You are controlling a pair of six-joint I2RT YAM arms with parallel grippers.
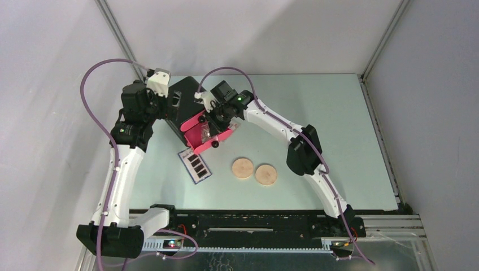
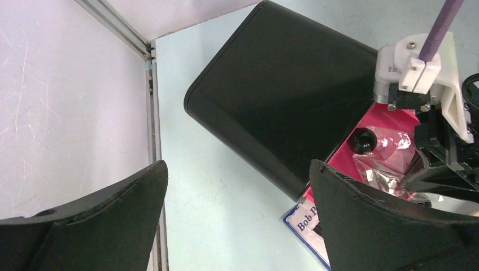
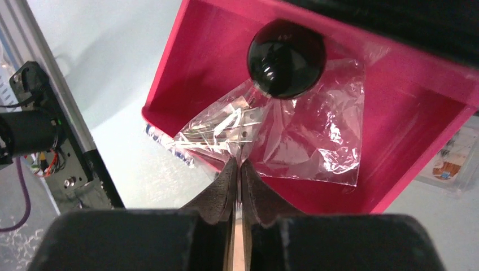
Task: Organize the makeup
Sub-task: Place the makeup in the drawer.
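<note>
My right gripper (image 3: 239,164) is shut on the edge of the clear packet (image 3: 305,135), which lies in an open pink drawer (image 3: 186,68) of the black box (image 1: 183,96). In the top view this gripper (image 1: 217,123) hangs over the drawers. My left gripper (image 2: 237,169) is open and empty above the table, left of the box (image 2: 271,84); in the top view it (image 1: 164,101) is at the box's left side. The flat black-panned palette (image 1: 196,165) lies in front of the drawers. Two tan discs (image 1: 243,167) (image 1: 265,174) lie side by side to its right. A clear case with makeup in it lies just right of the drawers.
A black round knob (image 3: 287,58) sits just beyond the packet. A metal frame rail (image 2: 151,113) runs along the table's left edge by my left gripper. The arms' base rail (image 1: 248,226) is at the near edge.
</note>
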